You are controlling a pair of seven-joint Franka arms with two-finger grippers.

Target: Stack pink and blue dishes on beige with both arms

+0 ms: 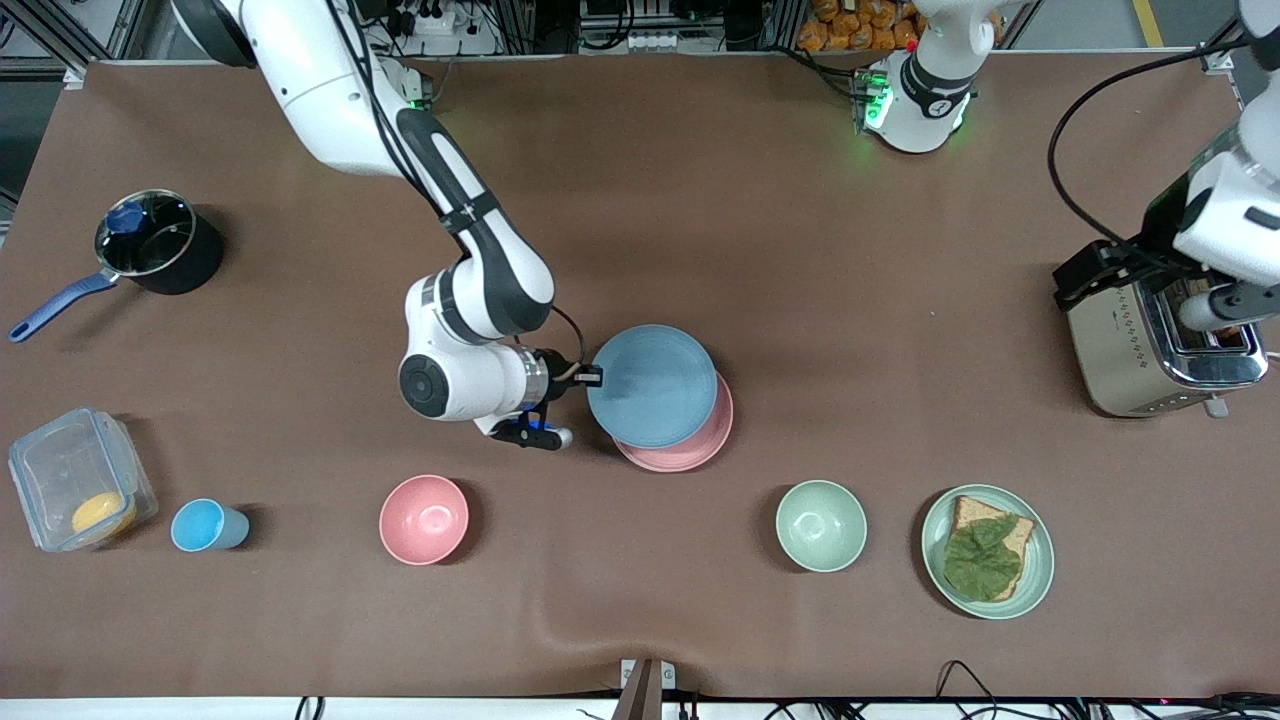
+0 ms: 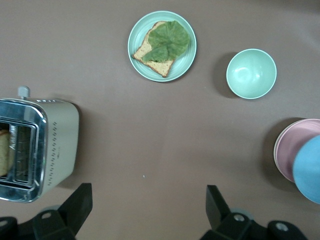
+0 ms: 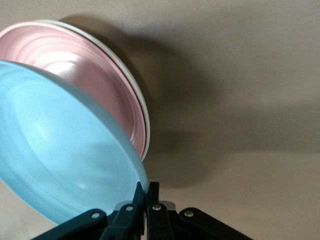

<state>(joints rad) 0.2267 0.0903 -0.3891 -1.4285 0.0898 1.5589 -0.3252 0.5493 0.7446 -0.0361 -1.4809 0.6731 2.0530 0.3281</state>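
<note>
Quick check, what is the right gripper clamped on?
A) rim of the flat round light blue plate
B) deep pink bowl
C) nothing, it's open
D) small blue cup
A: the right gripper is shut on the rim of the flat round light blue plate, held over the flat round pale pink plate; the left gripper is open, over the table by the toaster.

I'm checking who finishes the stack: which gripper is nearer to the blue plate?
Right. The right gripper is shut on the blue plate's rim, holding it over the pink plate. The left gripper waits open, up by the toaster at the left arm's end.
</note>
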